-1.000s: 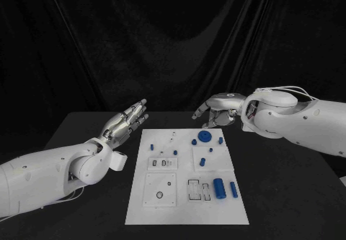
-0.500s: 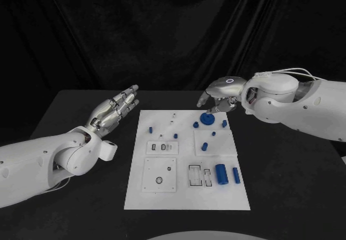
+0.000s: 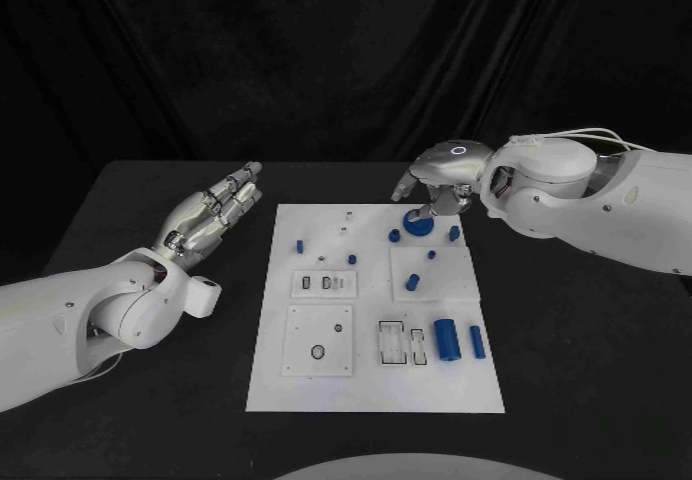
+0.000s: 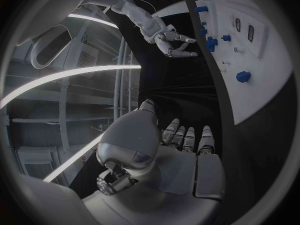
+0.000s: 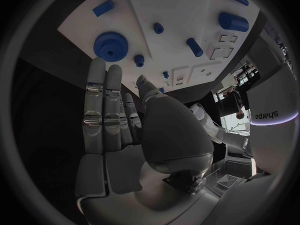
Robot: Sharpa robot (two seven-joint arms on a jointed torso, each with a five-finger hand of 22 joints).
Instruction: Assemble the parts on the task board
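Glossy white arm shells, silver hands with jointed metal fingers (image 3: 216, 205), white cables at right wrist

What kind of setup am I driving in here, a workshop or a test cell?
Most likely a lab test cell: a black table backed by black drapes, one white task board with small blue parts, and bare structural framing with strip lights in the left wrist view.

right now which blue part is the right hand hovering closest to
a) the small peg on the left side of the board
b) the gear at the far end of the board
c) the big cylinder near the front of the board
b: in the head view the right hand is over the far end of the task board, just above the blue gear, and holds nothing.
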